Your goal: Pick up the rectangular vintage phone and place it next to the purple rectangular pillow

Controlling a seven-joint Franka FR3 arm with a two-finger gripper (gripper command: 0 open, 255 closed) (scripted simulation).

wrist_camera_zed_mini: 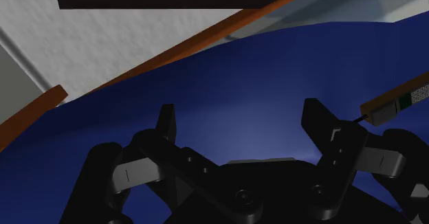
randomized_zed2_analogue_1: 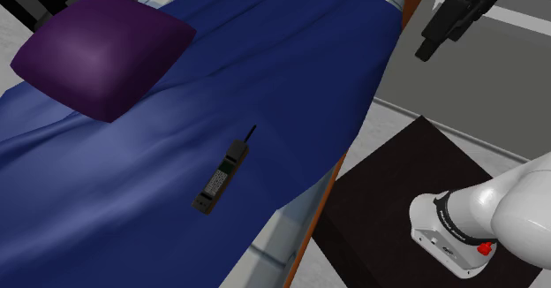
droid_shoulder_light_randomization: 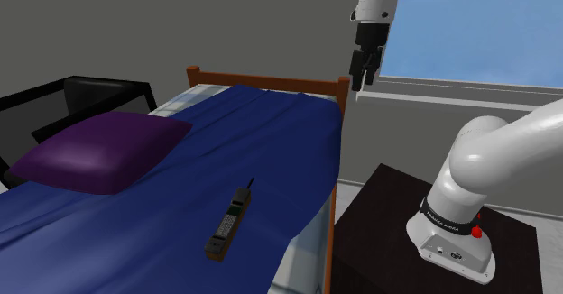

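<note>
The all-black two-finger end effector hung high over the far corner of the bed, fingers spread apart and grasping nothing. In the wrist view, blue cloth lay between the fingers. The dark brown rectangular vintage phone lay off to one side, beyond one finger.

The phone lay flat on the blue bedsheet, near the edge of the bed closest to the stand. Its thin antenna pointed towards the far rail. It was well apart from the end effector and untouched, so the step in hand looked like the approach.

To do that well, the arm would probably need to descend and come back towards the phone. The wrist would then turn so the fingers straddled the narrow width of the body, across its long axis. A grip at the middle of the body seemed safer than one near the antenna. The fingers would have to go low enough to catch the sides, since the phone lay flush on the cloth.

The purple rectangular pillow rested further along the bed, well apart from the phone, with open sheet between them. The brown wooden bed rail and its corner post stood just beside the end effector and could catch a low sweep. A black piece of furniture sat beyond the pillow, and a window lay behind the arm. The dark box stand stood beside the bed.
</note>
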